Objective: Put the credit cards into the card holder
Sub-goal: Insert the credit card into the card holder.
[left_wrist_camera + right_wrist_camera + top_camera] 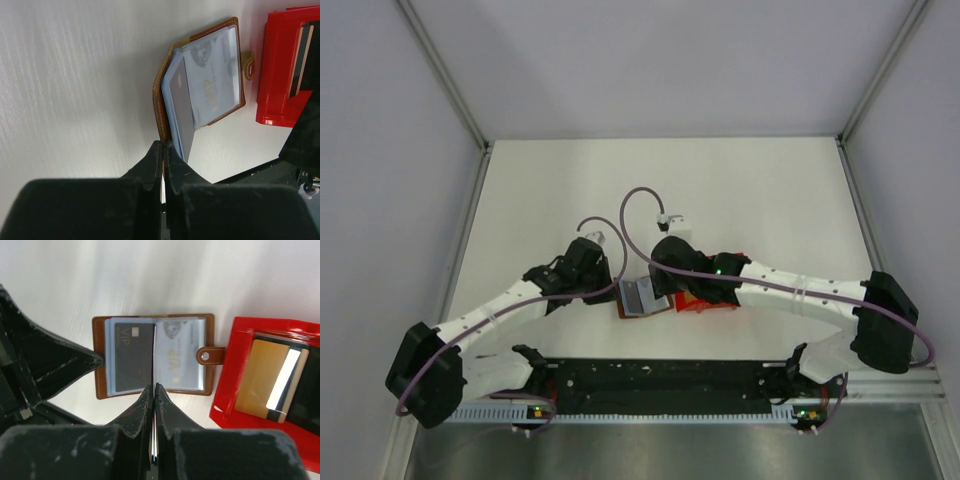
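- The small flat brown leather-like folding card holder [99, 382] lies open on the white table [150, 275], just beside the small red plastic open box [227, 385]. It is likely to slide on the smooth surface if a card is pushed in while the cover is not pinned.
- The left gripper [163, 150] is seen with its fingers pressed together at the edge of the left cover. Whether leather is pinched between them cannot be told, so the cover may slip free and flop shut.
- The right gripper [152, 387] is held in line with the spine, fingers together, and a thin card is held edge-on between them. Nothing can be taken from the box until those fingers are parted.
- A card corner may catch on a sleeve mouth, or a flimsy clear sleeve may buckle, if a card is fed in at an angle.
- Thin cards lying flat in the box are hard to get under, so one may be scraped against the red wall or dragged onto the table.
- In the card holder, a dark grey rectangular plastic card [132, 352] marked VIP is seated in a left-hand sleeve. A pale printed insert shows through the right-hand sleeve.
- In the box, a flat orange-yellow plastic card [257, 377] is seen. The glossy light strip and the dark shape beside it cannot be identified.
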Motion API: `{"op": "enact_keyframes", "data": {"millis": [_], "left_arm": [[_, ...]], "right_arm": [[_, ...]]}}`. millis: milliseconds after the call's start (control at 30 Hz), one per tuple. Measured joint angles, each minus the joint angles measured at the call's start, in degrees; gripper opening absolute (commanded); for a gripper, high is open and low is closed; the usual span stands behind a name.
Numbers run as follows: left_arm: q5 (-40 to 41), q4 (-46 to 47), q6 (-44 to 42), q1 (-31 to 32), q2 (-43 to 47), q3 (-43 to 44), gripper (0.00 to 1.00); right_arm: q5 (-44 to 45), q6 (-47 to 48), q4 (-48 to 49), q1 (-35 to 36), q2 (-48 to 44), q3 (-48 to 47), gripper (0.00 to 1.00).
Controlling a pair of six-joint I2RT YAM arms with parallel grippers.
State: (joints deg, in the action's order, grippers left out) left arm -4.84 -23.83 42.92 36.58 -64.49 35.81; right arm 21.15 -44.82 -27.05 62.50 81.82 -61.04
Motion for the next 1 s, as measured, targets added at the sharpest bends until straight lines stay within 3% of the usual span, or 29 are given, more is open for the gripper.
{"op": "enact_keyframes", "data": {"millis": [233, 500, 1000], "left_arm": [[-0.04, -0.57, -0.02, 0.0, 1.16, -0.04, 0.0], [-0.07, -0.63, -0.04, 0.0, 1.88, -0.24, 0.0], [-0.07, -0.66, -0.02, 0.0, 2.51, -0.52, 0.0]], "right_arm": [[-7.54, 1.88, 8.2, -0.02, -1.53, 5.9, 0.0], [-11.32, 1.51, 13.11, -0.04, -1.55, 6.34, 0.0], [-7.65, -3.89, 16.37, 1.44, 4.52, 6.36, 0.0]]}}
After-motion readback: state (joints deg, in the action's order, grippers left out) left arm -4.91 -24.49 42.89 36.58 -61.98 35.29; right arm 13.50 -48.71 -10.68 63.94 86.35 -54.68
